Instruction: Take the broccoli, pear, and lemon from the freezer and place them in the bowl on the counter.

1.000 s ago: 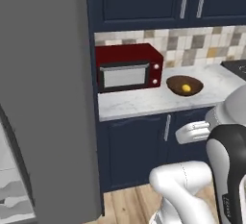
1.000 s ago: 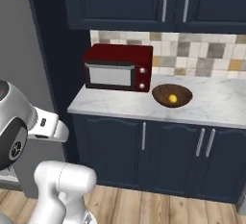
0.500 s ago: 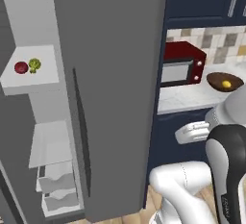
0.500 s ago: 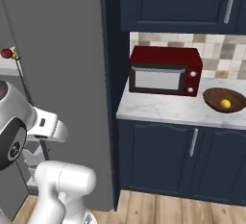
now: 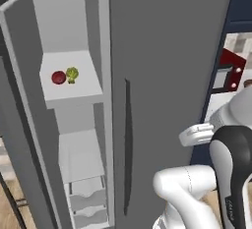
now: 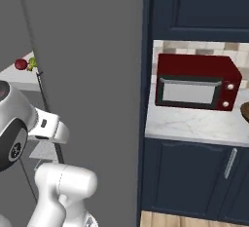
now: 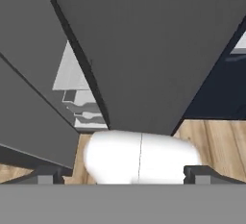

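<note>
Freezer (image 5: 74, 125): tall grey compartment standing open, pale shelves and drawers inside; its dark vertical handle (image 5: 127, 144) runs down the grey panel beside the opening.
Worktop (image 6: 194, 123): white marble over navy cabinets, well to the right of the freezer; a red microwave (image 6: 197, 82) stands on it.
Bowl (image 6: 244, 111): only a dark brown sliver at the right edge of the right base view, on the worktop beside the microwave; its contents cannot be told from here.
Upper freezer shelf (image 5: 69, 88): holds two things side by side, near its left part.
Pear (image 5: 58, 77): dark red, on that shelf, left of the broccoli.
Broccoli (image 5: 72, 74): green cluster, just beside the pear, perhaps touching.
Lemon: not made out among the shelf items.
Fingers (image 7: 48, 176): spread wide apart, nothing between them; the hand looks down at the floor and the freezer's lower drawers.
Step in hand: judging by the layout, facing the freezer to fetch the shelf fruit.
Next move: likely calls for raising the hand to shelf height and reaching in over one item.
</note>
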Controlling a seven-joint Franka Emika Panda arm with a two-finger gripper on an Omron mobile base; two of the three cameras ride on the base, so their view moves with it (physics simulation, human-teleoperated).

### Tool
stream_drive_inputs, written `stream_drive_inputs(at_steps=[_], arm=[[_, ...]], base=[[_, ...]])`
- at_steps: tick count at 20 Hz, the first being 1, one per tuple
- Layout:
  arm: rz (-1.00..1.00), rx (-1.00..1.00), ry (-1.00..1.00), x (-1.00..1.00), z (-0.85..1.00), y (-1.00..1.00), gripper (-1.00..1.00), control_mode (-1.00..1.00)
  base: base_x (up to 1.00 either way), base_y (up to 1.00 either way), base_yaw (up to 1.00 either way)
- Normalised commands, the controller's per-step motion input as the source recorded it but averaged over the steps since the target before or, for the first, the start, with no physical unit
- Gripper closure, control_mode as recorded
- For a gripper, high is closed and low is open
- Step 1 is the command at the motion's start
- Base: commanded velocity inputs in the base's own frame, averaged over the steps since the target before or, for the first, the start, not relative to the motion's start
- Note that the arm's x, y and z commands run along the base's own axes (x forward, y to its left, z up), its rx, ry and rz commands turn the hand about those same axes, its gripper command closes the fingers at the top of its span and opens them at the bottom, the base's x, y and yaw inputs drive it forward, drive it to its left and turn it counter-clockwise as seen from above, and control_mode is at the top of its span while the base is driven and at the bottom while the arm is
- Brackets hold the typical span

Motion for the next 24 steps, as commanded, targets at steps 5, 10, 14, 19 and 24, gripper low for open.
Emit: stream_drive_inputs(at_steps=[5, 10, 14, 19, 24], arm=[[0.00, 0.00, 0.00, 0.00, 0.00, 0.00, -1.00, 1.00], [0.00, 0.00, 0.00, 0.00, 0.00, 0.00, -1.00, 1.00], [0.00, 0.00, 0.00, 0.00, 0.00, 0.00, -1.00, 1.00], [0.00, 0.00, 0.00, 0.00, 0.00, 0.00, -1.00, 1.00], [0.00, 0.00, 0.00, 0.00, 0.00, 0.00, -1.00, 1.00]], base=[[0.28, 0.69, 0.00], [0.45, 0.60, 0.00], [0.47, 0.56, 0.00], [0.45, 0.43, 0.00], [0.33, 0.43, 0.00]])
